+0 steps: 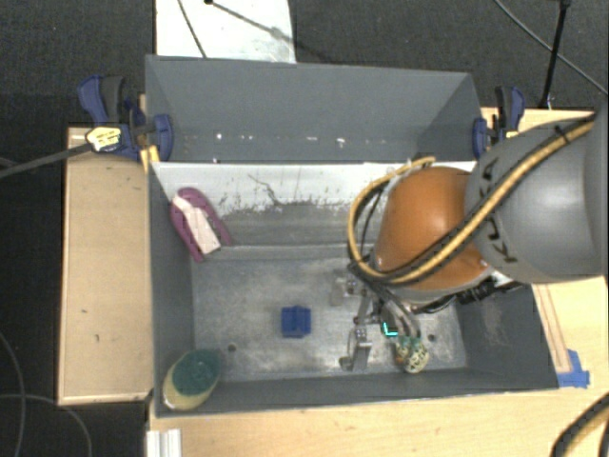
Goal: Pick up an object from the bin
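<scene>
Green-and-yellow round sponge (193,377) sits in the near left corner. Right of it, the gripper (373,346) hangs low beside a small mottled green lump (412,354); whether its jaws are open cannot be told. Farther: a blue block (296,322), then a purple-and-pink piece (195,223).

The block (296,322) lies left of the gripper (366,350), the sponge (193,379) in the near-left corner.

Grey metal bin (257,274), floor scuffed. Four loose things on it, well apart:
- blue block (296,322), mid-floor
- purple-and-pink piece (195,222), far left corner, tilted against the left wall
- round green-topped yellow sponge (193,377), near left corner, touching the walls
- small speckled lump (413,355), near wall, right of centre
</scene>
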Robot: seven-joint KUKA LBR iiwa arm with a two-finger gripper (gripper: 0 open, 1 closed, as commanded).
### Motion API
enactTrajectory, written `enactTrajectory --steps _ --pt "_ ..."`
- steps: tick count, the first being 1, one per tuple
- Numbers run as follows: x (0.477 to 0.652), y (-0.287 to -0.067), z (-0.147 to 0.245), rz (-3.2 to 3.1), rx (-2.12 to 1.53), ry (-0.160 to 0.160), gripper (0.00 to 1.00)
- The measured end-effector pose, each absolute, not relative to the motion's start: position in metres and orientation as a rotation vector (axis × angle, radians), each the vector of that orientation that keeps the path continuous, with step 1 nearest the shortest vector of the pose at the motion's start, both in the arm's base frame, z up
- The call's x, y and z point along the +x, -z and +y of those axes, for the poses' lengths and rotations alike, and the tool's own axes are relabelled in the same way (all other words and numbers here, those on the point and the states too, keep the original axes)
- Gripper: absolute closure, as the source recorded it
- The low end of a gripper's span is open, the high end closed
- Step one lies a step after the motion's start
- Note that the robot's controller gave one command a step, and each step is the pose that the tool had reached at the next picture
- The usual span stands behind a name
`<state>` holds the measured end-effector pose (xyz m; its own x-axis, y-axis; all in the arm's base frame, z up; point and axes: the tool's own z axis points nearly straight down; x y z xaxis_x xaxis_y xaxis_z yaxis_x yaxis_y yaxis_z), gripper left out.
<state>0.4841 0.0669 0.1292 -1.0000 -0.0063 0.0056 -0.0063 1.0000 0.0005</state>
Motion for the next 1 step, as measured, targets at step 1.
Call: enactTrajectory --steps 1 --pt "0.5164 -0.0689 0.1408 -3.127 -0.311 0.005 0.0"
